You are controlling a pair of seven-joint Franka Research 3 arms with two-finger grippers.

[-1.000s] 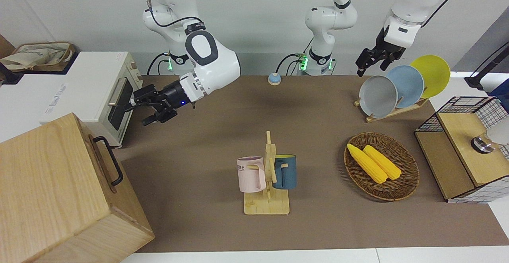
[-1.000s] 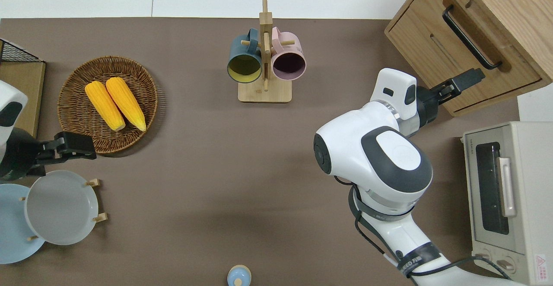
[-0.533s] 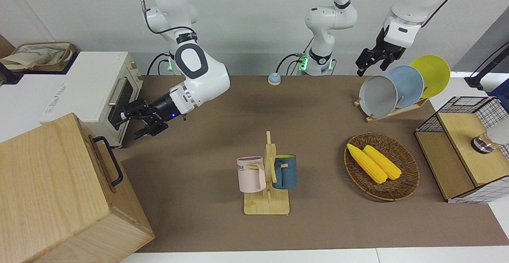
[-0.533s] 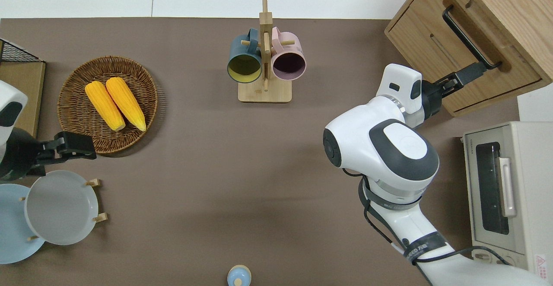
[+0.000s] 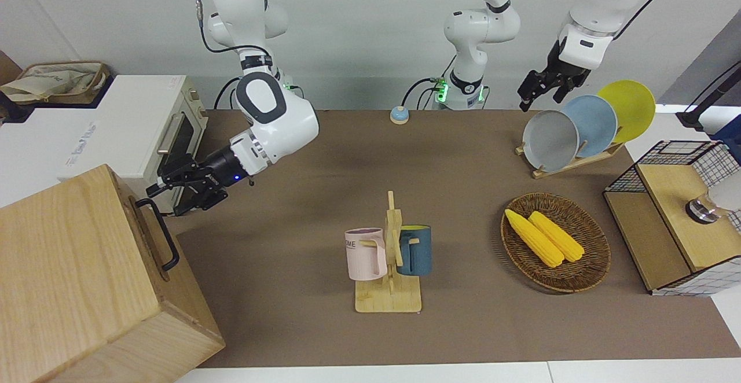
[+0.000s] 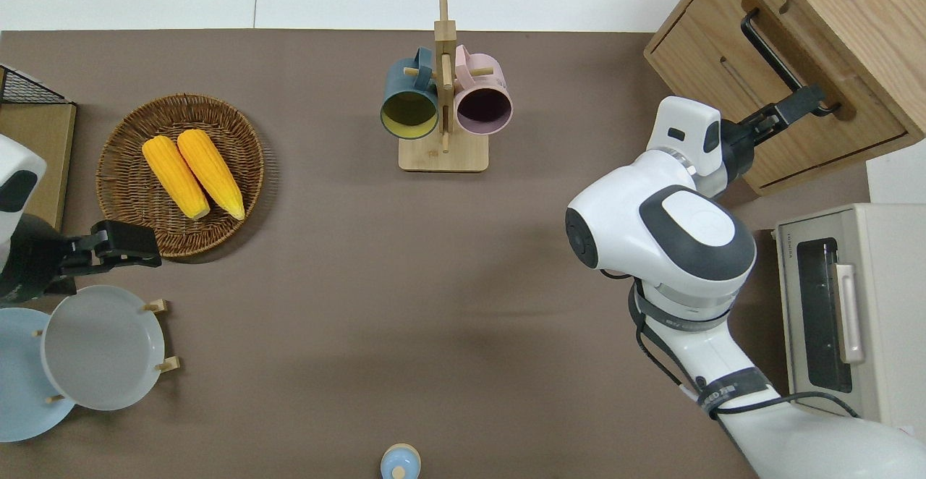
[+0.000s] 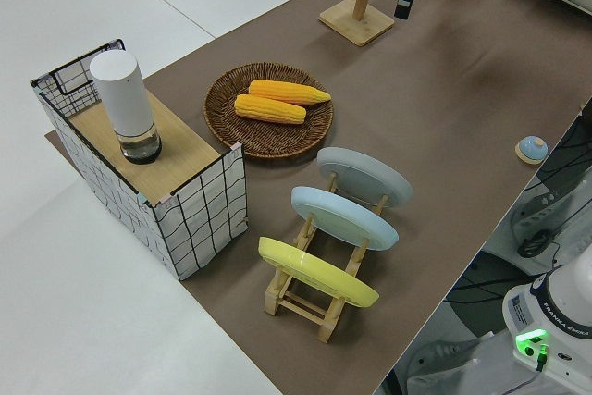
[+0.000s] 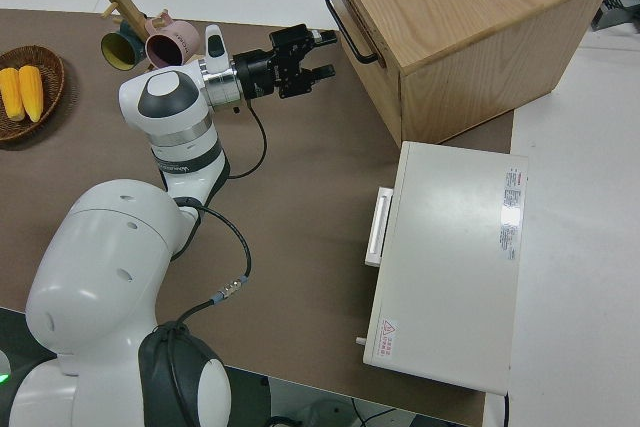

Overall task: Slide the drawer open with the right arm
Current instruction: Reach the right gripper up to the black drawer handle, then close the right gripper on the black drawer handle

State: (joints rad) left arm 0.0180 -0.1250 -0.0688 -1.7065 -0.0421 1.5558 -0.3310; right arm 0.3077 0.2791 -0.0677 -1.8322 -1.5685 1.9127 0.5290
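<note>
Right gripper [image 6: 804, 103] open at drawer [image 6: 778, 99] handle [image 6: 785, 59]; contact unclear. Drawer shut. Left arm parked, fingers open.

Brown table mat [image 6: 347, 305] covers the work surface. Round woven wicker basket [image 6: 123, 168] holds 2 yellow corn cobs [image 6: 192, 174] lying side by side. Wooden mug stand [image 6: 443, 153] sits mid-table, a dark blue mug [image 6: 409, 101] and a pink mug [image 6: 483, 99] hung on either side. Wooden plate rack [image 5: 570, 163] carries 3 plates upright: grey [image 5: 550, 140], light blue [image 5: 593, 122], yellow [image 5: 628, 105]. Wood-and-black-wire-mesh box [image 7: 148, 187] bears a white cylinder [image 7: 125, 104] on top. White toaster oven [image 6: 846, 320], door shut. Small blue round knob-like object [image 6: 399, 461] near the robots' edge.
</note>
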